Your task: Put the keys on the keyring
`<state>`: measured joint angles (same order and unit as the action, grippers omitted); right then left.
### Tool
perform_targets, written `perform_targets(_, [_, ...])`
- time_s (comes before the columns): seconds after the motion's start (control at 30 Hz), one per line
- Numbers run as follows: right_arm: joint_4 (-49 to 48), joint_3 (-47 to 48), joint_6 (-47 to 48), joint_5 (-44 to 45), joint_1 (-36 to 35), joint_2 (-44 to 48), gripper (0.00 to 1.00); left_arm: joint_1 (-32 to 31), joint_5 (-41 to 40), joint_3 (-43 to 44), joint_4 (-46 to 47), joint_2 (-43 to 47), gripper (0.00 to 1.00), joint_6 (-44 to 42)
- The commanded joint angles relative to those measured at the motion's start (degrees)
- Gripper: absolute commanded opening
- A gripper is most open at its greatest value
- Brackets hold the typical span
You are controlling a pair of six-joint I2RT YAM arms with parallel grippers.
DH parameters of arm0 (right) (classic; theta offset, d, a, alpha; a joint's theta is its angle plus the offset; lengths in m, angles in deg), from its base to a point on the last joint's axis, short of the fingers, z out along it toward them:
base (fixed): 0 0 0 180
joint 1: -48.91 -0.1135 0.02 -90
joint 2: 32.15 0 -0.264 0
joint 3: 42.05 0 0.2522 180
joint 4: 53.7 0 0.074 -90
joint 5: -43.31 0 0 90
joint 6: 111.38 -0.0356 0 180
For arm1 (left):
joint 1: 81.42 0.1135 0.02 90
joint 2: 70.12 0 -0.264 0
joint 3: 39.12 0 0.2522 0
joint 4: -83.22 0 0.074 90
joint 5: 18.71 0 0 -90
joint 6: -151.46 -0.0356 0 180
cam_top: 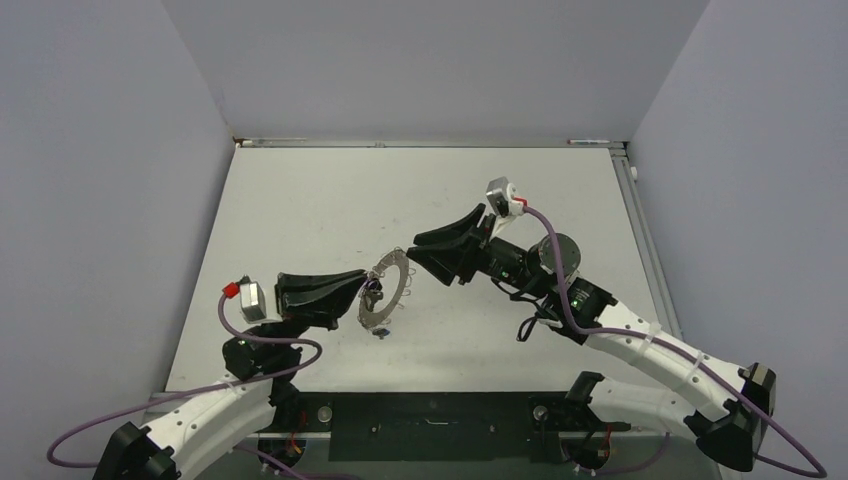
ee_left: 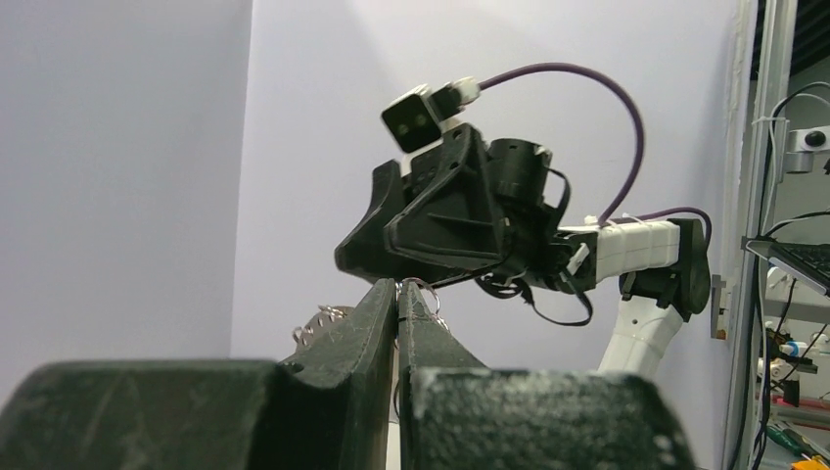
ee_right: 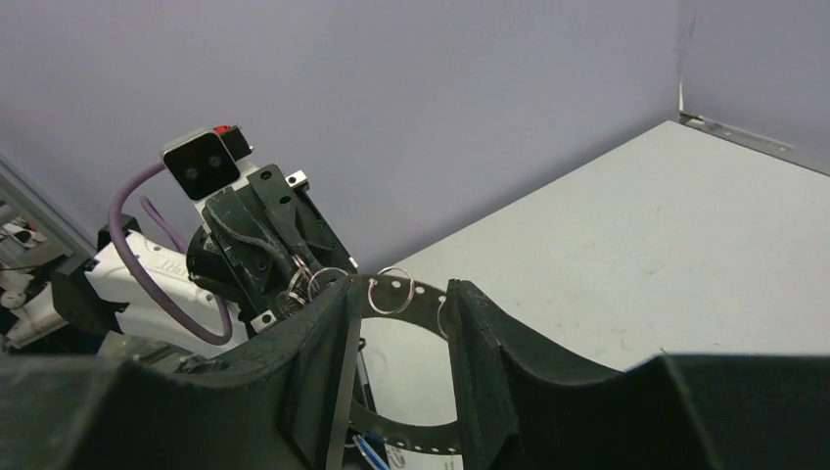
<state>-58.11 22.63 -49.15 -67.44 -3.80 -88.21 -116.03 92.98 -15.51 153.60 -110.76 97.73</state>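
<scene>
The keyring (cam_top: 392,283), a flat grey ring rimmed with thin wire loops, stands tilted off the table between both grippers. My right gripper (cam_top: 410,248) is part open across its upper right part. In the right wrist view the band (ee_right: 423,291) spans the gap between the fingers (ee_right: 401,286). My left gripper (cam_top: 362,288) is shut on a thin wire loop (ee_left: 419,287) at the ring's left edge, its tips pressed together (ee_left: 397,284). A small dark piece, seemingly the key (cam_top: 373,296), hangs right at those tips. The blue tag (cam_top: 381,331) dangles from the ring's low end.
The white table (cam_top: 300,200) is walled by grey panels at the back and on both sides. A metal rail (cam_top: 640,220) runs along its right edge. The black base plate (cam_top: 430,415) lies along the near edge between the arm bases.
</scene>
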Motion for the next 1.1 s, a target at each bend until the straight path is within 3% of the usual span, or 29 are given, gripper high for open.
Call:
perform_targets(0.0, [-6.5,1.2,-8.2,-7.8,1.5,-2.2,0.38,-0.9,0.3,1.0,4.6,1.6,0.0,-2.3])
perform_targets(0.23, [-2.1,5.1,-10.4,-8.6,0.7,-5.1,0.36,-1.2,0.1,1.1,-1.0,2.8,0.0,-6.7])
perform_targets(0.63, [8.2,10.5,-6.6,-1.0,-3.9,-7.9,0.34,-1.3,-1.7,1.2,-2.8,-0.6,0.0,-10.1])
perform_targets(0.87, [13.6,11.0,-6.8,7.6,-4.0,-7.9,0.45,-2.5,-2.7,0.9,-1.8,-2.8,0.0,-12.7])
perform_targets(1.07, [16.0,10.8,-4.9,6.5,-4.3,-9.5,0.41,-3.9,-3.1,0.5,-2.0,-3.6,0.0,-14.3])
